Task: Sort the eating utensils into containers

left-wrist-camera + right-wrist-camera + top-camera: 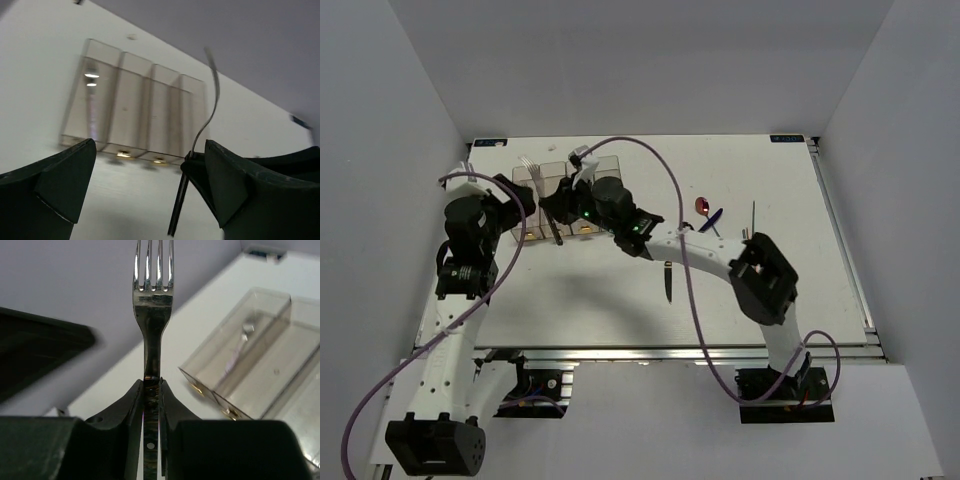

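Observation:
My right gripper (560, 207) (152, 386) is shut on a silver fork (152, 315). It holds the fork roughly level, tines toward the back, above the containers (552, 172), a row of joined clear bins (135, 110) (260, 355). The fork's dark handle (558, 236) points toward the front. In the left wrist view it shows edge-on as a thin curved fork (212, 95). Another fork (528, 163) (241, 342) lies in the end bin. My left gripper (523, 215) (150, 185) is open and empty, close beside the held fork.
A black knife (668, 282) lies mid-table. A pink-red spoon (703, 206), a blue knife (713, 220) and thin dark utensils (752, 216) lie to the right of the bins. The right arm (760, 275) stretches across the table middle.

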`<state>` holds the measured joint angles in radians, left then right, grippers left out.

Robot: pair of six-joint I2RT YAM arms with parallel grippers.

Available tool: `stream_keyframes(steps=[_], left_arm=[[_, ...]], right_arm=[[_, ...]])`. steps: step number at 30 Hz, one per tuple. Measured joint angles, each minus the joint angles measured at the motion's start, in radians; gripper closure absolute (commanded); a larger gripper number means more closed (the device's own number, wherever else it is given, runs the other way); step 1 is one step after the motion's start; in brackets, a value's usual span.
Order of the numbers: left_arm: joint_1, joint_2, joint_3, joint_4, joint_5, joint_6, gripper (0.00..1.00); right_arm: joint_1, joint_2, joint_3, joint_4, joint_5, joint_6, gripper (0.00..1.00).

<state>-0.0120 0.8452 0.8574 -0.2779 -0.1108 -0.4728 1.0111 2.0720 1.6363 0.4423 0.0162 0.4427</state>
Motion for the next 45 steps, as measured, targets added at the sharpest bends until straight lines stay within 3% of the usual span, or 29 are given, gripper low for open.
stream_keyframes(steps=[2,5,7,10,12,16,19,23,28,30,31,32,33,34,39,45], left_arm=[[0.000,0.024,0.011,0.045,0.107,-0.047,0.02],[-0.004,0.062,0.031,0.118,0.242,-0.124,0.10],[-0.006,0.078,0.034,0.156,0.299,-0.159,0.17],[-0.004,0.098,0.019,0.229,0.367,-0.210,0.19],[-0.002,0.109,0.003,0.289,0.415,-0.247,0.27],[-0.001,0.125,-0.010,0.350,0.480,-0.287,0.58],[-0.002,0.129,-0.010,0.360,0.508,-0.286,0.65],[0.004,0.142,-0.011,0.349,0.516,-0.270,1.00],[0.003,0.169,0.013,0.291,0.523,-0.193,1.00],[-0.001,0.181,0.033,0.270,0.526,-0.159,1.00],[-0.004,0.189,0.045,0.262,0.530,-0.142,1.00],[-0.006,0.199,0.056,0.256,0.525,-0.109,1.00],[-0.005,0.214,0.067,0.255,0.518,-0.085,1.00],[-0.002,0.235,0.080,0.255,0.512,-0.056,1.00],[0.053,0.395,0.177,0.265,0.490,0.077,1.00],[0.195,0.666,0.347,0.322,0.587,0.198,1.00]], right_arm=[[0.018,-0.093,-0.030,0.006,0.017,-0.033,1.00],[0.045,-0.210,-0.088,0.001,0.076,-0.077,1.00],[0.053,-0.240,-0.110,-0.002,0.099,-0.093,1.00],[0.065,-0.245,-0.114,-0.035,0.126,-0.117,1.00],[0.075,-0.244,-0.114,-0.066,0.142,-0.130,1.00],[0.087,-0.246,-0.130,-0.082,0.160,-0.142,1.00],[0.090,-0.246,-0.154,-0.092,0.173,-0.145,1.00],[0.090,-0.246,-0.158,-0.100,0.182,-0.151,1.00],[0.090,-0.246,-0.161,-0.129,0.188,-0.155,1.00],[0.089,-0.246,-0.161,-0.128,0.187,-0.156,0.71],[0.088,-0.246,-0.162,-0.126,0.184,-0.160,0.42],[0.087,-0.247,-0.164,-0.124,0.182,-0.161,0.27],[0.084,-0.251,-0.169,-0.119,0.180,-0.167,0.21],[0.082,-0.260,-0.180,-0.119,0.177,-0.175,0.17],[0.055,-0.374,-0.320,-0.124,0.189,-0.188,0.14],[0.011,-0.706,-0.617,-0.172,0.249,-0.165,0.11]])
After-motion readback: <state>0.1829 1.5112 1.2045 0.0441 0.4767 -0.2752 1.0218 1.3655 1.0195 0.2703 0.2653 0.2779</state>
